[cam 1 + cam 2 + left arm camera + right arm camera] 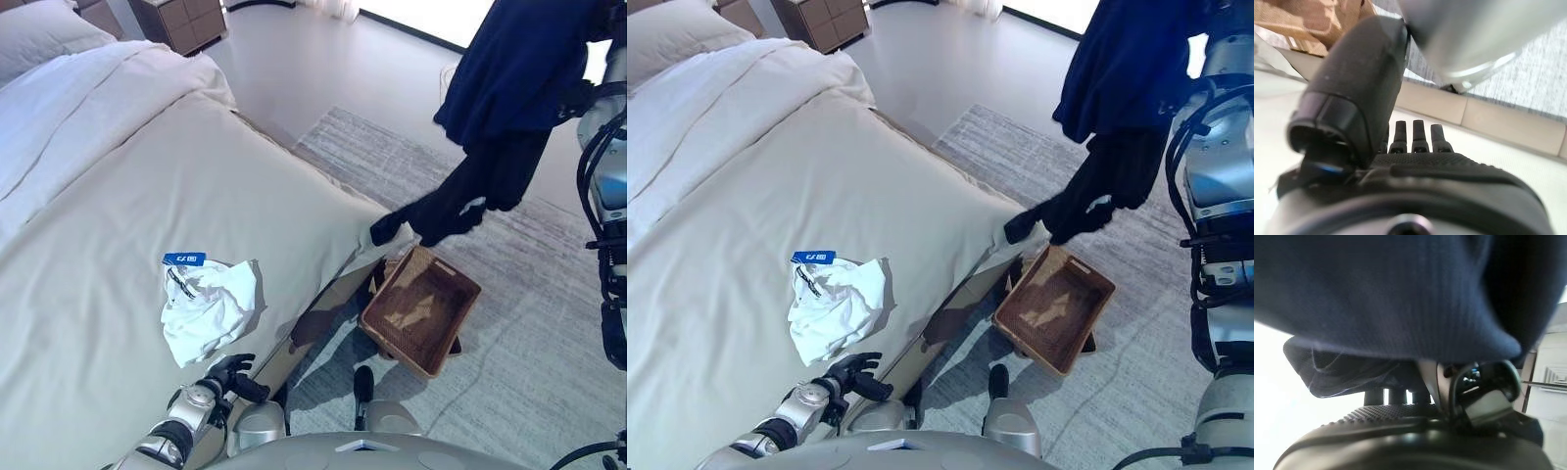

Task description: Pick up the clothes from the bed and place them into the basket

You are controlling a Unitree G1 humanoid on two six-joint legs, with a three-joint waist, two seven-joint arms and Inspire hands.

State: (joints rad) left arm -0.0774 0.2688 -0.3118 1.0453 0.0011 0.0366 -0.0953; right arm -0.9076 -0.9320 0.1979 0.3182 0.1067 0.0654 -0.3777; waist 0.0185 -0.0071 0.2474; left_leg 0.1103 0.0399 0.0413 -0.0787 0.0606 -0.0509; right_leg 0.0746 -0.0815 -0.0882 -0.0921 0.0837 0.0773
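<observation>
So, a dark navy garment is held up high at about 1 o'clock in the head views, with a black piece dangling below it down toward the bed's corner. It's carried by the right hand, whose fingers are seen in the right wrist view going up into the cloth; whether they're curled round it can't be told, since the tips are buried in the fabric. The hand itself isn't made out in the head views, only the arm at the 3 o'clock edge.

A wicker basket is sat on the grey rug just beside the bed's corner, around 4 o'clock from centre, right under the hanging black cloth, which is not touching it. Nothing clear can be made out inside it.

A crumpled white shirt with a blue tag is left lying on the beige bed, at about 7 o'clock. The left hand is held over the bed's edge just below that shirt, at 6 to 7 o'clock, not touching it; its fingers are stretched out fairly straight and nothing is held.

A wooden nightstand is seen up at 11 o'clock, and a pillow at 10.
</observation>
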